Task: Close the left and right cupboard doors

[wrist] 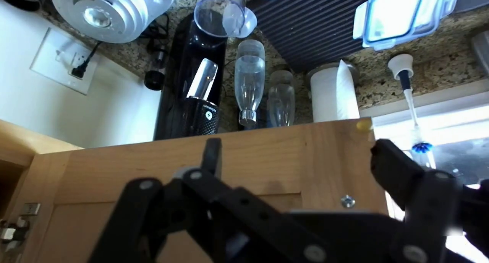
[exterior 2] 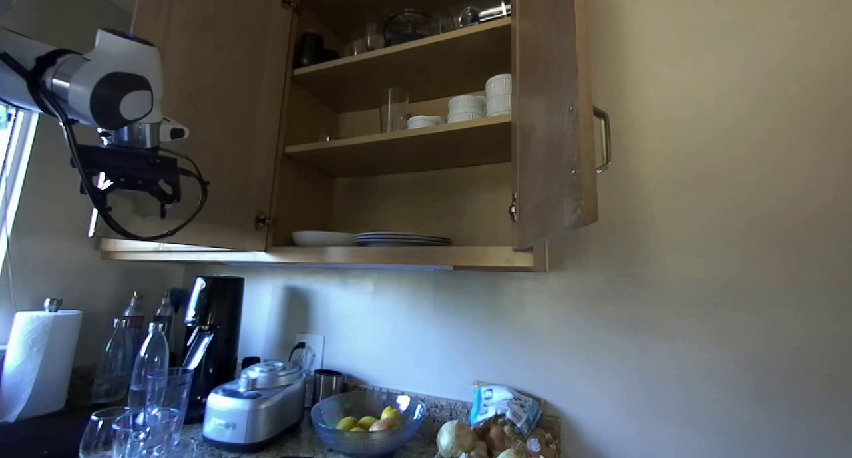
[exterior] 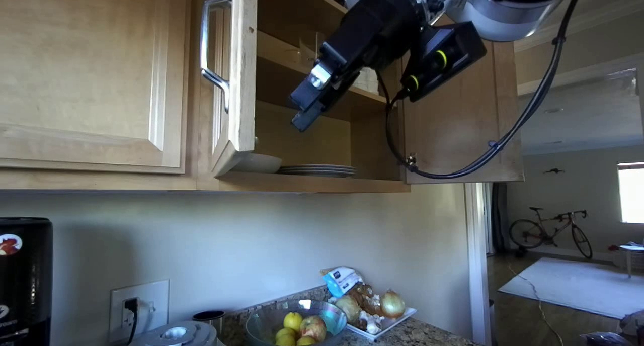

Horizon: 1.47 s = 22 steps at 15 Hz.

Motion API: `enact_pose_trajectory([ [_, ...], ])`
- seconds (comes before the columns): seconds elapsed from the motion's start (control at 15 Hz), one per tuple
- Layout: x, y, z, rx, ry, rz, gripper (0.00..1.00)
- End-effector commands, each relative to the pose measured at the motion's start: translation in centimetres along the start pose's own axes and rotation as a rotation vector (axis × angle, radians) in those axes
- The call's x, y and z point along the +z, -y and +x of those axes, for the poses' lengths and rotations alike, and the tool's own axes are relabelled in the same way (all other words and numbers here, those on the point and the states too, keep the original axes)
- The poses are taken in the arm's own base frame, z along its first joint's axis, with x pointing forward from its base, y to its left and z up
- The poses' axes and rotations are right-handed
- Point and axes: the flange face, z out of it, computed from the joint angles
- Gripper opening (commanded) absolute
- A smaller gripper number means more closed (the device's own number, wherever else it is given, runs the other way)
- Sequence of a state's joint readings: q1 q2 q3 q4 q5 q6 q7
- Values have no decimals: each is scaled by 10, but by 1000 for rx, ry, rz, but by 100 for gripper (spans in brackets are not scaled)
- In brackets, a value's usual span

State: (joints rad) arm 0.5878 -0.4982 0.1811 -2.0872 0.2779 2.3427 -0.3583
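The left cupboard door (exterior: 242, 84) stands open, seen nearly edge-on in an exterior view, with its silver bar handle (exterior: 205, 39). Its inner face shows in an exterior view (exterior 2: 219, 105) and fills much of the wrist view (wrist: 263, 159), with a hinge at left and a screw. The right cupboard door (exterior 2: 552, 118) also stands open, its handle (exterior 2: 604, 142) on the outer side; its inner face shows in an exterior view (exterior: 458, 119). My gripper (wrist: 300, 152) is open with nothing between its fingers, on the inner-face side of the left door; contact cannot be told. It shows in both exterior views (exterior: 300, 112) (exterior 2: 133, 188).
Cupboard shelves (exterior 2: 399, 142) hold glasses, white ramekins and plates (exterior 2: 403, 238). A broader door (exterior: 85, 74) of the same wood is shut at left. Below stand a fruit bowl (exterior 2: 368, 428), a grey appliance (exterior 2: 256, 408), a black machine (exterior 2: 219, 338), bottles and glasses. A cable hangs from the arm.
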Motion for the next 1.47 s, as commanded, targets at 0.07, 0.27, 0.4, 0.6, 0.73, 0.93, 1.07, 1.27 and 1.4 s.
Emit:
enact_pose_trajectory([
  [0.07, -5, 12, 6, 0, 10, 99, 100],
  [0.27, -6, 26, 5, 18, 0, 166, 100],
  [0.4, -4, 34, 6, 34, -23, 194, 100],
  [0.6, 0, 42, 11, 45, -78, 179, 100],
  [0.73, -2, 48, 15, 39, -159, 114, 100],
  [0.93, 1, 57, 19, 23, -276, 29, 100],
  [1.07, 7, 60, 17, 18, -308, -10, 100],
  [1.27, 11, 59, 12, 19, -329, -73, 100],
  [1.4, 10, 50, 9, 31, -344, -129, 100],
])
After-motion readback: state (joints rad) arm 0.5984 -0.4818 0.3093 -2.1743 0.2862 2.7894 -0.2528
